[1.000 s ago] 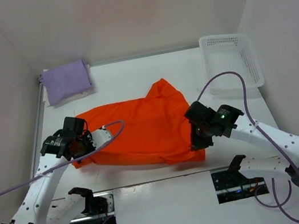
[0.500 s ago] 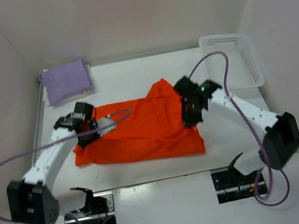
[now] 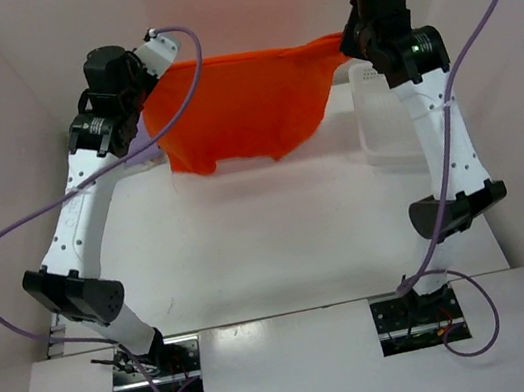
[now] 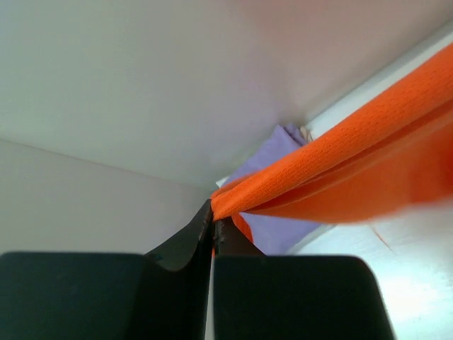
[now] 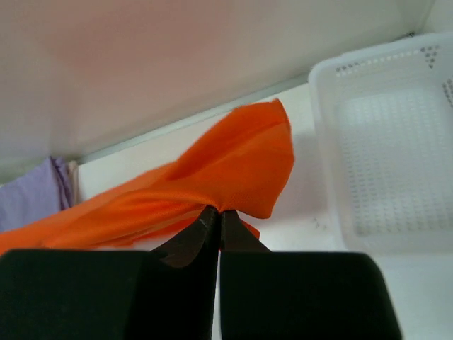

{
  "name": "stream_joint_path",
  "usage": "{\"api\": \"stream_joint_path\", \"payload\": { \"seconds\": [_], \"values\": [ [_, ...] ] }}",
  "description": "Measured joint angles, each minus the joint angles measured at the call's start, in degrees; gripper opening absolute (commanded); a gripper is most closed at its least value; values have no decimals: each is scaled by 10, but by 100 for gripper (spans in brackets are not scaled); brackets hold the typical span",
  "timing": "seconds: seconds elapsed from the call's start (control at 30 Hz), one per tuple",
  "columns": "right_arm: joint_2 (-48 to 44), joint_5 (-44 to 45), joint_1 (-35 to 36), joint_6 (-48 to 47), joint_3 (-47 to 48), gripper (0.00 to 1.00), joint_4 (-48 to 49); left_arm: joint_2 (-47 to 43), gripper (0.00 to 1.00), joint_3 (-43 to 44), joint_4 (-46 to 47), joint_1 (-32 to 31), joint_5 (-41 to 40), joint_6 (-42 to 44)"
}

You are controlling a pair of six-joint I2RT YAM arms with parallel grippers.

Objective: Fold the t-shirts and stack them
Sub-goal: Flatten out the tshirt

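The orange t-shirt hangs stretched in the air near the back wall, held by its top edge between both arms. My left gripper is shut on its left corner, seen as taut orange mesh. My right gripper is shut on the right corner, where orange cloth bunches over the fingertips. In the top view the left gripper and right gripper are raised high. A folded lavender t-shirt lies at the back left, also in the right wrist view. The white t-shirt shows as a pale strip under the lavender one.
A white mesh basket stands at the back right, partly behind the right arm; it shows with nothing inside. Purple cables loop off both arms. The enclosure's walls stand close on three sides.
Both arms have risen from the table and swung toward the back wall, lifting the orange t-shirt from lying flat to hanging spread between them.
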Motion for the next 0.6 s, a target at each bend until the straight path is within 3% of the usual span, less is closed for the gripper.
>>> {"api": "stream_joint_path", "payload": {
  "seconds": [0.13,0.3,0.6],
  "values": [
    [-60,11,0,-9,-99,0,-3,-33,0,-74,14,-1,-2,2],
    [-134,24,27,-9,-290,0,-3,-61,0,-231,16,-1,7,4],
    [-246,-21,182,92,-673,0,-7,-156,3,-496,-58,-6,16,47]
  ]
}}
